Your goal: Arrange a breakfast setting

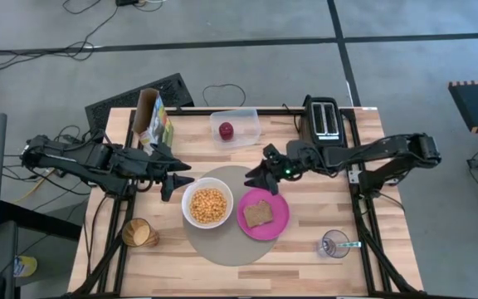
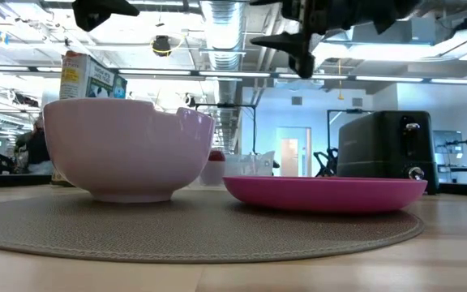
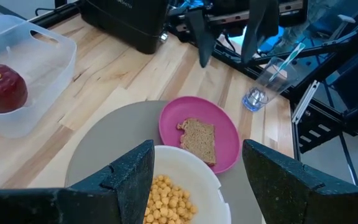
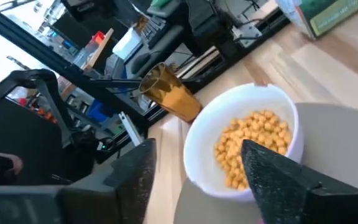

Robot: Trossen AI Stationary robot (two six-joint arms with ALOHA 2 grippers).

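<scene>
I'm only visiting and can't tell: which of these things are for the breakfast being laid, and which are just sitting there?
For the breakfast: mat, white bowl of cereal, magenta plate, toast, apple, clear glass holding the straw.

Just sitting there: toaster, plastic tub, cereal box, amber cup.

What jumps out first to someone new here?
The white bowl of yellow cereal and magenta plate with toast, side by side on the round mat mid-table. Both open grippers, left and right, hover just behind them.
</scene>
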